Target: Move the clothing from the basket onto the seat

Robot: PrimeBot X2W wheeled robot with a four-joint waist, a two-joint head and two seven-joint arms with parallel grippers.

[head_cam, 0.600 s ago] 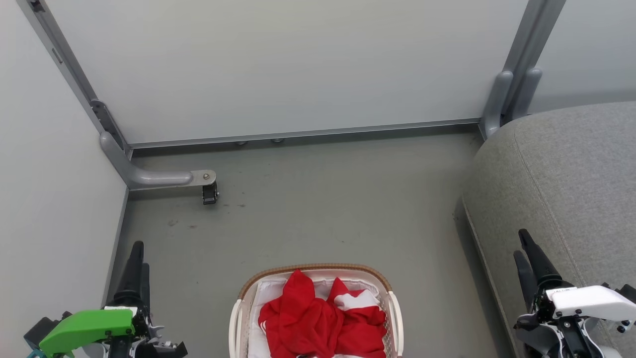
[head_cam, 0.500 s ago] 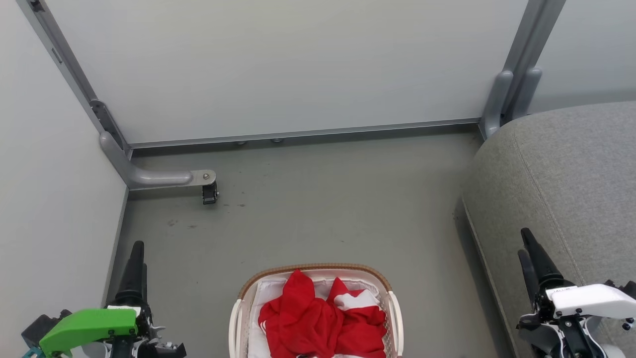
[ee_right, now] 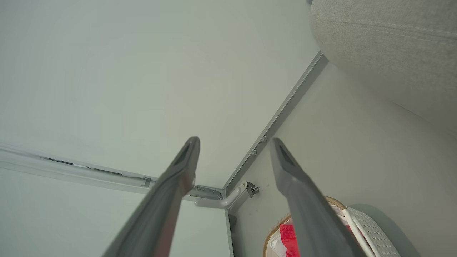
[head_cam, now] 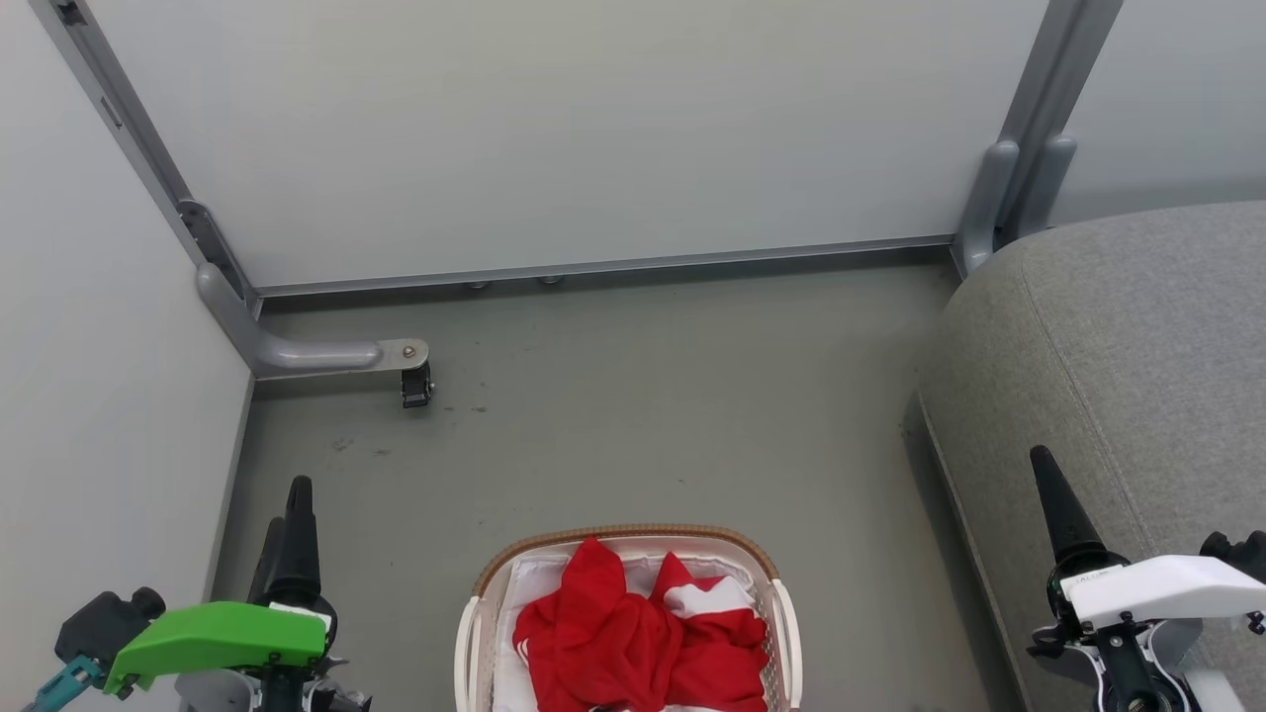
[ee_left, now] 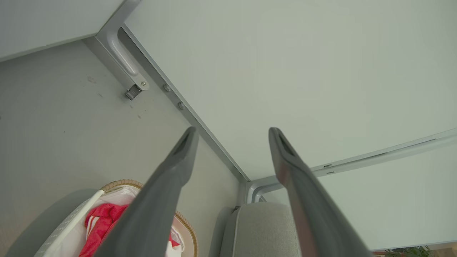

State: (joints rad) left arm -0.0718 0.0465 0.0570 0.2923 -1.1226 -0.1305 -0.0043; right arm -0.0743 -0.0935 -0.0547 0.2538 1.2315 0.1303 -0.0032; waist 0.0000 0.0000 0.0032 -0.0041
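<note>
Left gripper at 7 o'clock, right gripper at 5 — both spread, empty; clothing in basket at 6

The grey floor meets pale wall panels. Near the left corner, 1 curved metal foot carries 1 small black wheel.

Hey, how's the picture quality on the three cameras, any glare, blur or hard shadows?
Head view: soft even light, sharp, no glare; the bottom edge crops the basket, and a faint shadow edges the seat. Left wrist view: the left pincer looks soft up close; the basket casts a diffuse shadow. Right wrist view: the right pincer is likewise soft, the seat weave crisp.
</note>
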